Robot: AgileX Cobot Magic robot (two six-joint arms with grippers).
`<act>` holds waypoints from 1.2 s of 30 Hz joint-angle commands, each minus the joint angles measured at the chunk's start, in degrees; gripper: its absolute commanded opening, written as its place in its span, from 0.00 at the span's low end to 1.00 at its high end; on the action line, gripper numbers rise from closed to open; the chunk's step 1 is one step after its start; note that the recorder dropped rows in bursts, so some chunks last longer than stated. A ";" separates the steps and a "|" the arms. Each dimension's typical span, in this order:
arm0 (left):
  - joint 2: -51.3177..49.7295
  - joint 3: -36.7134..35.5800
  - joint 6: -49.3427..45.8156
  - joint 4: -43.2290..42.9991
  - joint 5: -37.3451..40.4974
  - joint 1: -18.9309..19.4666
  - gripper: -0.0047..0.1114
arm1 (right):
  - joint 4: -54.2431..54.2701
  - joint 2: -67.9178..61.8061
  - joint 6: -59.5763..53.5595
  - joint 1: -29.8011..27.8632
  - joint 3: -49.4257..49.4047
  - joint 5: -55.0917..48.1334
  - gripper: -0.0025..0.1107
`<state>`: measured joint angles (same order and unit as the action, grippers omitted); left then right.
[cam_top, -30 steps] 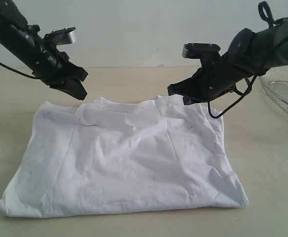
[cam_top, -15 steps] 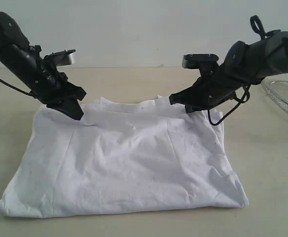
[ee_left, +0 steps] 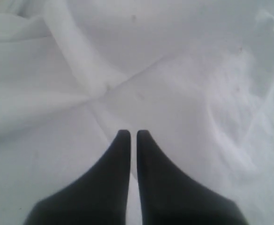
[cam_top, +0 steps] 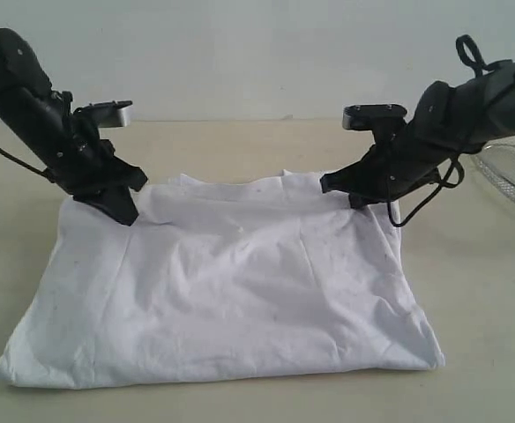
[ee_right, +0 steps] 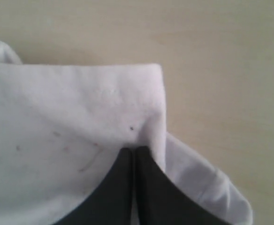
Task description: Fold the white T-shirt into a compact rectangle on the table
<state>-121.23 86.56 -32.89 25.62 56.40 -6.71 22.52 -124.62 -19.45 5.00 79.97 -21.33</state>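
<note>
The white T-shirt (cam_top: 240, 291) lies flat on the table (cam_top: 478, 300), plain side up and roughly folded into a wide rectangle; no lettering shows. My left gripper (cam_top: 123, 214) is shut, its tips just above the shirt's far left corner. In the left wrist view the left gripper (ee_left: 133, 133) has its fingers together over creased white cloth (ee_left: 174, 70). My right gripper (cam_top: 335, 187) is shut, its tips resting at the far right corner. In the right wrist view the right gripper (ee_right: 135, 151) touches the folded shirt edge (ee_right: 71, 108), with bare table (ee_right: 221, 70) beyond.
A round silver wire-mesh basket (cam_top: 509, 172) stands at the right edge, just behind the right arm. A pale wall runs along the back of the table.
Both grippers came down over the shirt's far edge, the right one onto its far corner, the left one still above the shirt. The left one also moved left, the right one slightly right. The shirt has barely shifted.
</note>
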 commanded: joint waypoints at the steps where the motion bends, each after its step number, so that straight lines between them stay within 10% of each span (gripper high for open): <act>1: 0.27 -0.28 3.79 -4.25 0.39 -0.22 0.08 | -1.47 0.02 0.71 -2.55 0.30 0.31 0.02; 36: -0.51 -0.28 8.09 -7.69 -17.51 1.05 0.08 | 5.02 3.69 -5.05 8.23 -0.10 -6.14 0.02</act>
<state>-121.44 86.43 -26.77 20.46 39.28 -6.59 27.81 -121.19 -23.66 13.40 79.88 -27.35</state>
